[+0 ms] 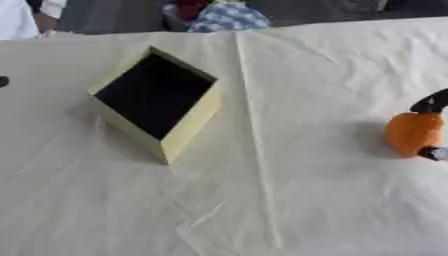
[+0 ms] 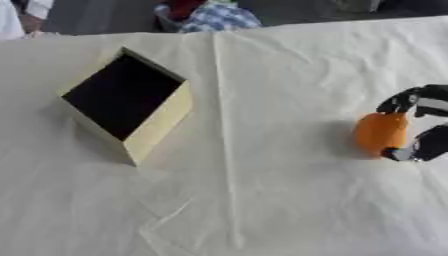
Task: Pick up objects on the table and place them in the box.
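Fingers point(image 2: 404, 101) of the right hand point(image 2: 429, 125) curl around an orange object point(image 2: 381, 133) at the right edge of the tabletop point(image 2: 262, 200), one dark finger arching over its top and another part of the hand closing in under its lower right side. From this the hand seems to have the object pinched, though it still looks to sit on the pale cloth. Its exact nature is unclear: a rounded orange shape, no more.

Well apart, toward the far left of the tabletop, the box point(image 1: 194, 120) stands open, its dark inside facing up and its corner pointing to the near edge; nothing shows inside it.

Judging by this, the step in hand is the pickup of the 1st object. Next comes a lift clear of the cloth, then a long carry leftward across the middle crease to above the box opening, and a release there.

A small dark shape at the left edge may be the left hand; I cannot tell.
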Controlling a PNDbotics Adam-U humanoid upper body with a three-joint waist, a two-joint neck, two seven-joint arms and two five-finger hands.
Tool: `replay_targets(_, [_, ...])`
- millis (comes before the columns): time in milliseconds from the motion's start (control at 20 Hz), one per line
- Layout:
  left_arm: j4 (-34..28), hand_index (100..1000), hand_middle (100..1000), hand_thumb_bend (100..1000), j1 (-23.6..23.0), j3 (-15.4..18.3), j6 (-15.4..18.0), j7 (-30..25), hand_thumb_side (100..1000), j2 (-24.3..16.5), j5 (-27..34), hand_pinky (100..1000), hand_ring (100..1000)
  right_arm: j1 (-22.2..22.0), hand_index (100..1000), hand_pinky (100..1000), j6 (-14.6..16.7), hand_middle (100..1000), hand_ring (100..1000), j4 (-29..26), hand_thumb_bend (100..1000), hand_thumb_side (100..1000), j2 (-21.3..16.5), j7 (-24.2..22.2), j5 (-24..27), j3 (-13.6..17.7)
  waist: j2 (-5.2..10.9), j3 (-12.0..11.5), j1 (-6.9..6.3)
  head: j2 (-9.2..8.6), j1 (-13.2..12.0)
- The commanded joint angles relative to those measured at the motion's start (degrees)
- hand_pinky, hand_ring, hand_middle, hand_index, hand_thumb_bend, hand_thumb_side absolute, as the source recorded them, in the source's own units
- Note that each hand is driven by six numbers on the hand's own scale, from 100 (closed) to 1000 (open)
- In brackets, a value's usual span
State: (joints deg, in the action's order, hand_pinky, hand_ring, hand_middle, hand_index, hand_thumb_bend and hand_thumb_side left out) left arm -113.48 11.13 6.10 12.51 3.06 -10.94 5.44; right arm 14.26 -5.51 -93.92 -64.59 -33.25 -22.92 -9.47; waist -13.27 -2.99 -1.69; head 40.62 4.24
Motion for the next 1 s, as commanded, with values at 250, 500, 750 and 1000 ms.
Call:
replay_targets(250, [-1.11, 723, 752, 100, 0.70, -0.31, -0.22, -0.66, 816, -0.28, -0.07, 707, 746, 1.11, 801, 558, 1.17, 625, 673, 0.16, 365, 191, -0.84, 0.88, -1.93, 0.25, 0.61, -0.08, 0.28, -0.40, 0.20])
replay_targets(500, [-1.11, 721, 747, 100, 0.72, -0.32, -0.35, -0.81, 813, -0.25, -0.04, 706, 743, 0.94, 538, 352, -0.26, 406, 497, -3.02, 218, 100, -0.70, 8.07, -1.92, 0.94, 0.75, -0.04, 0.31, -0.30, 0.22])
replay_targets(750, [-1.11, 721, 746, 100, 0.83, -0.50, -0.52, -1.23, 813, -0.15, 0.03, 706, 742, 0.83, 469, 298, -1.97, 332, 468, -4.45, 272, 100, -0.59, 16.40, -5.16, 0.20, 0.80, -0.15, 0.41, -0.48, 0.45])
replay_targets(1000, [-1.11, 721, 746, 100, 0.77, -0.40, -0.62, -1.41, 806, -0.11, 0.06, 705, 739, 0.81, 420, 220, -2.92, 278, 411, -6.88, 271, 100, -0.24, 19.74, -4.23, 0.63, 0.80, -0.09, 0.53, -0.09, 0.39])
